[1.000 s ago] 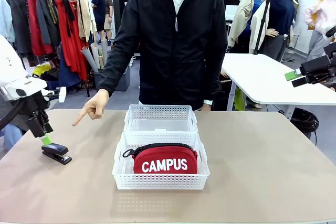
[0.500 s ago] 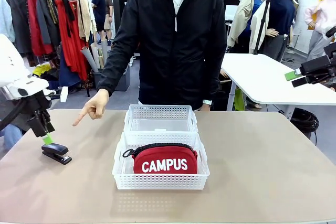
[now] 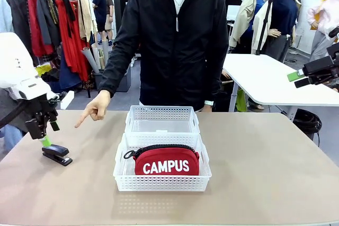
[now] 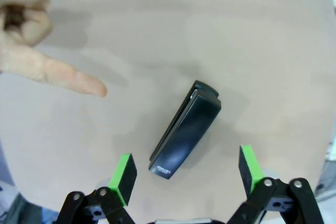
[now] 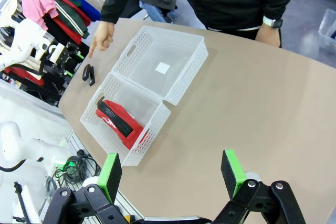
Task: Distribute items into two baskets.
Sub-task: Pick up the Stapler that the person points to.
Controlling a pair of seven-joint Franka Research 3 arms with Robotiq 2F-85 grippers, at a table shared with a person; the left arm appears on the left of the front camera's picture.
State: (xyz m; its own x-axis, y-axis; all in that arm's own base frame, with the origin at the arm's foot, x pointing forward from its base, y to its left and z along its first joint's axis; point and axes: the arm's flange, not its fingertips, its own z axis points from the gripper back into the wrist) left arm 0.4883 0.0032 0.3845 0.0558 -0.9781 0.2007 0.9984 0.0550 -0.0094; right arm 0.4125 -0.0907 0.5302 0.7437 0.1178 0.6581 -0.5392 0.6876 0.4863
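Hovering with left hand (image 4: pixel 186 171) spread wide just over the stapler (image 4: pixel 186 129) on the surface (image 3: pixel 265 173); holding right hand (image 5: pixel 172 174) wide too, high above it.

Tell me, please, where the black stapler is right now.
In the front view, the black stapler lies on the table, beneath the robot's open left hand, left of the near basket.

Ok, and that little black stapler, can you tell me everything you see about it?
The stapler is small, black and shiny, like plastic, with tiny pale print at one end. It is closed and lies flat on the tan table, near its left side. The left gripper hovers open above it, one green pad on each side, not touching it. A person's hand points toward it.
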